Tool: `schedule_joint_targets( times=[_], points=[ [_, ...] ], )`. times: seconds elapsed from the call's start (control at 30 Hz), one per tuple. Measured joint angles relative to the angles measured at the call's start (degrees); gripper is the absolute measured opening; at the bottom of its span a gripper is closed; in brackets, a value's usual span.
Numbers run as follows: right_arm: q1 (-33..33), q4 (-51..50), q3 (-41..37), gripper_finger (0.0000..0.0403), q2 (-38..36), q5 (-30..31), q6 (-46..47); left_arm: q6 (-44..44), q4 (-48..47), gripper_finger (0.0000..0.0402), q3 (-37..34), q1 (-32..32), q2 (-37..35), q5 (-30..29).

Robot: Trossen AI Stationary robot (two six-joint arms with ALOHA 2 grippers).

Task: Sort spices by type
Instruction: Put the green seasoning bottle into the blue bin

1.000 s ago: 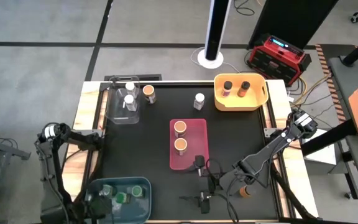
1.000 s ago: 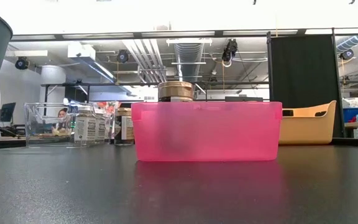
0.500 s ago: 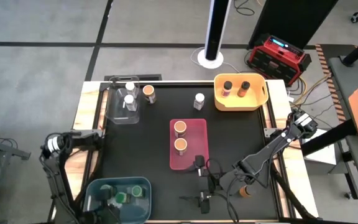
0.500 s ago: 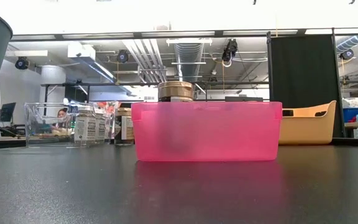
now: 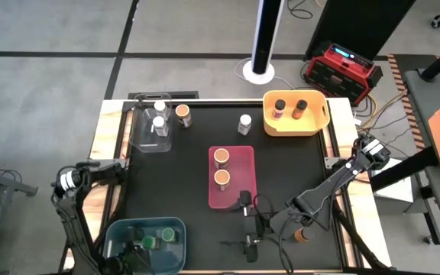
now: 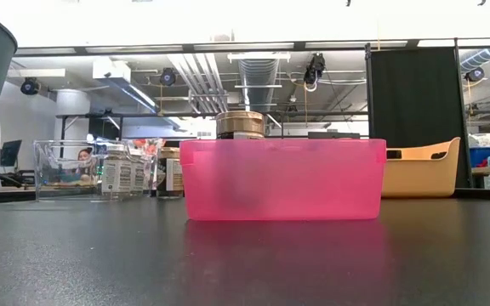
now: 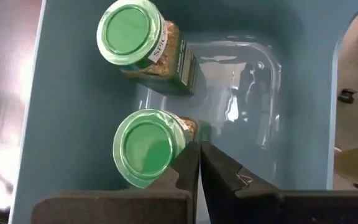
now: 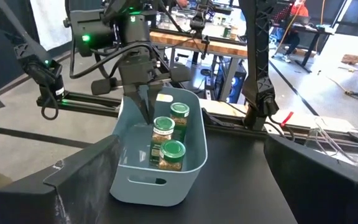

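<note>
Three green-lidded spice jars (image 8: 171, 154) stand upright in the blue bin (image 5: 176, 227) at the table's near left corner. My left gripper (image 7: 198, 147) is shut and points down into that bin, its tips close beside one green-lidded jar (image 7: 146, 148). A second green-lidded jar (image 7: 131, 31) stands farther off in the bin. My right gripper (image 5: 266, 223) hangs level above the table's near middle, facing the blue bin. It is open, with nothing between its fingers. An orange-lidded jar (image 5: 302, 235) stands on the table beside the right arm. My left gripper's shut fingers (image 8: 146, 107) come from above, slanting down, and stand right against the side of the green-lidded jar below its lid (image 7: 188, 129). I cannot tell whether they touch it. The jar stands upright on the bin's floor.
A pink bin (image 5: 243, 191) in the middle holds two orange-lidded jars. A clear bin (image 5: 140, 137) at the far left holds two white-lidded jars. A yellow bin (image 5: 315, 126) at the far right holds two dark-lidded ones. An orange-lidded jar (image 5: 182, 114) and a white-lidded jar (image 5: 244, 122) stand loose at the far side.
My left gripper has sunk into the blue bin, staying shut and tipping steeper. Its arm has swung toward the table's near edge. The jars have kept their places.
</note>
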Motion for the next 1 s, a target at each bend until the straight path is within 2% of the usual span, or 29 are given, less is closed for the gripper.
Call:
schedule_joint_targets(
  times=[0.57, 0.7, 0.87, 1.0],
  points=[
    [0.0, 0.0, 0.0, 0.0389, 0.0, 0.0, 0.0, -1.3, -1.0, 0.0, -0.4, 0.1, -0.1, -0.1],
    [0.0, 0.0, 0.0, 0.0389, 0.0, 0.0, 0.0, -1.5, -0.2, 0.0, 0.1, 0.0, -0.2, 1.7],
    [0.0, 0.0, 0.0, 0.0389, 0.0, 0.0, 0.0, 0.7, 4.2, 0.0, 1.3, -0.2, -0.3, 2.0],
    [0.0, 0.0, 0.0, 0.0389, 0.0, 0.0, 0.0, 2.1, 7.0, 0.0, -0.6, -0.2, -0.3, 2.8]
  ],
)
